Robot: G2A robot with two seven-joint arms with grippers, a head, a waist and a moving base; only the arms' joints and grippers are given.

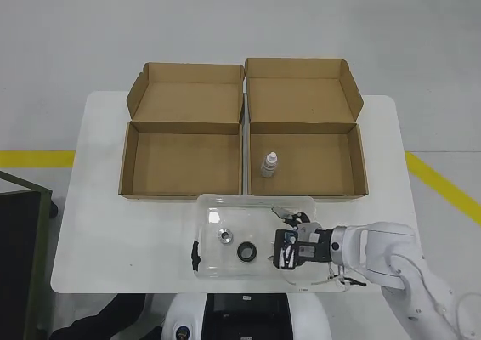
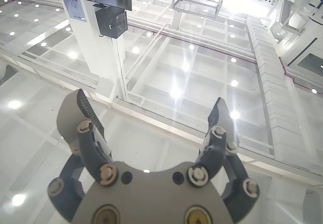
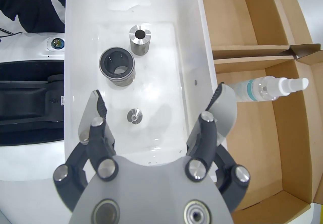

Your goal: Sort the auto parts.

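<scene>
1. In the top view, a white table [image 1: 104,229] fills the middle of the frame.
2. A clear plastic bin [image 1: 253,202] sits at lower centre, near the table's front edge.
3. My right gripper [image 1: 286,248] hangs over the bin's right end, its claw spread wide and holding nothing.
4. The right wrist view shows three metal parts on the bin floor: a small cone-shaped piece [image 3: 134,115] under the open claw, a black-rimmed sleeve [image 3: 117,66] farther off, and a bored steel cylinder [image 3: 140,38] just beyond it.
5. Two open cardboard boxes sit side by side above the bin: the left box [image 1: 181,161] and the right box [image 1: 317,166].
6. A spray bottle [image 1: 268,163] stands in the right box, beside its left wall.
7. My left gripper [image 2: 151,97] points up at the ceiling, claw wide apart and holding nothing.
</scene>
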